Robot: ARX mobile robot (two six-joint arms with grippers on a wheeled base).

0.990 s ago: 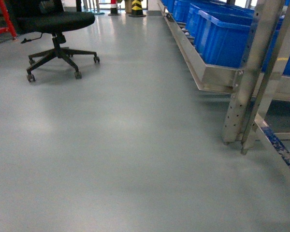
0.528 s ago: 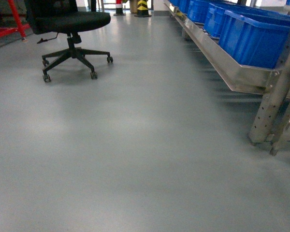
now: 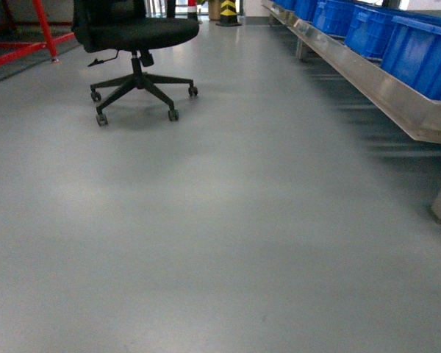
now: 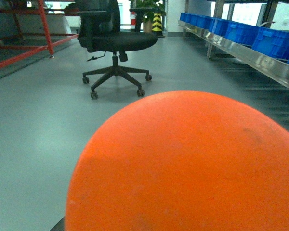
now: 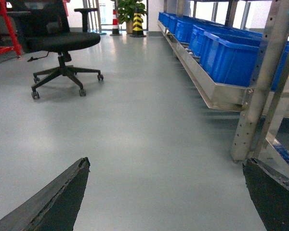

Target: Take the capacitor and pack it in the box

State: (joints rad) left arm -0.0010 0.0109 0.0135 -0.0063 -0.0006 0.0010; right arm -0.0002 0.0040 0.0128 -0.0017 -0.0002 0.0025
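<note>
Close against the left wrist camera: capacitor (image 4: 183,163), bright orange, smooth and matte, bulging as a rounded dome across the lower frame, well nearer than the office chair (image 4: 116,41). Left gripper mostly behind that orange mass, clamped on it. Over on the right wrist view, right gripper (image 5: 166,163) spread wide, two dark wedge-shaped fingers (image 5: 62,197) with rough edges, nothing but floor (image 5: 149,144) between. Floor grey, glossy, faintly reflective. Black chair on a five-spoke castor base, padded seat. Right of the chair, a long brushed-steel rack (image 3: 375,81) carrying glossy blue plastic bins (image 3: 419,44). Left of the chair, red tubular frame (image 3: 44,33). Beyond the chair, a yellow-and-black striped bollard (image 3: 228,11).
</note>
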